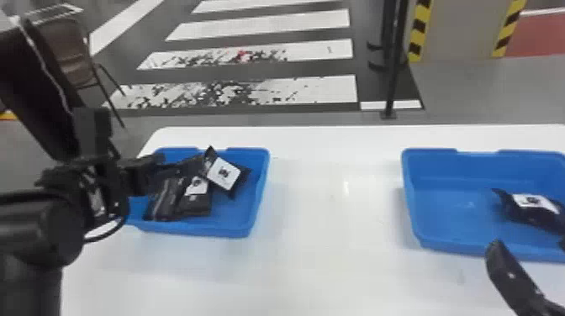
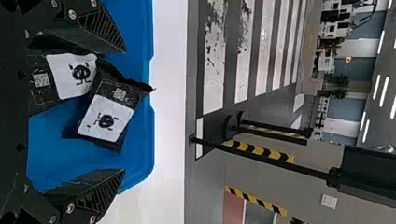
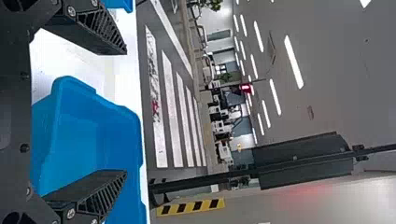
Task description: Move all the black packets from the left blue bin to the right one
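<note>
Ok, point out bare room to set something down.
Bare: the white table between the left blue bin and right blue bin, plus the right bin's left side. Overlapping black packets and the left gripper crowd the left bin.

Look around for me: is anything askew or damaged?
One packet lies askew in the left bin, overlapping its neighbour. Beyond the table, two white floor stripes look patchy, perhaps worn.
</note>
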Controlling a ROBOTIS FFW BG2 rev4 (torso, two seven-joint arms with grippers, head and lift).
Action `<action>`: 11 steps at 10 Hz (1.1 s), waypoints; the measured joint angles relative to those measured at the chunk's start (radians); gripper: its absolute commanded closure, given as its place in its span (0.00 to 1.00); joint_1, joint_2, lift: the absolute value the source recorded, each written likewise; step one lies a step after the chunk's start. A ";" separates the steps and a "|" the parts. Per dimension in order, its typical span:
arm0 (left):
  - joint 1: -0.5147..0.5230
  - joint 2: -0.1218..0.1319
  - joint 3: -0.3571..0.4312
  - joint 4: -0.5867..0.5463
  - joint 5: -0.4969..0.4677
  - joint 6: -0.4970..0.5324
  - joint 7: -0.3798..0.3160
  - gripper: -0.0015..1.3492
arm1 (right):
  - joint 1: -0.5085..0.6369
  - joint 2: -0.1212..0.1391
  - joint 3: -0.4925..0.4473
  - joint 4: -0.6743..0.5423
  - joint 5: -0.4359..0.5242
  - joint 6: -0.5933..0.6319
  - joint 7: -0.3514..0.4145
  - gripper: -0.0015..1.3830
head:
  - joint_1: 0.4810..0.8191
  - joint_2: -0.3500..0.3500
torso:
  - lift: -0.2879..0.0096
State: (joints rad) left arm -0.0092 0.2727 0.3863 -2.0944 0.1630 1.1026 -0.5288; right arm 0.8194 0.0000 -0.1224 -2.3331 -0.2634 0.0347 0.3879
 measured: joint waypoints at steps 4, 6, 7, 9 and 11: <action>-0.215 0.043 -0.081 0.363 0.003 -0.033 0.000 0.12 | -0.004 0.000 0.013 0.008 -0.016 0.014 0.000 0.09 | 0.63 0.82 | 0.35; -0.299 0.061 -0.150 0.530 0.049 -0.064 0.000 0.14 | -0.009 0.000 0.021 0.016 -0.024 0.019 0.003 0.09 | 0.63 0.79 | 0.35; -0.325 0.063 -0.162 0.594 0.052 -0.073 0.000 0.29 | -0.011 0.000 0.022 0.019 -0.027 0.019 0.003 0.09 | 0.63 0.78 | 0.35; -0.351 0.067 -0.184 0.674 0.056 -0.091 -0.001 0.84 | -0.014 0.000 0.026 0.025 -0.035 0.022 0.005 0.09 | 0.63 0.78 | 0.35; -0.353 0.070 -0.194 0.678 0.040 -0.118 -0.009 0.90 | -0.014 0.000 0.027 0.028 -0.041 0.022 0.008 0.09 | 0.63 0.78 | 0.35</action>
State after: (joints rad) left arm -0.3618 0.3432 0.1919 -1.4167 0.2032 0.9848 -0.5380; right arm 0.8052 0.0000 -0.0957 -2.3055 -0.3047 0.0564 0.3959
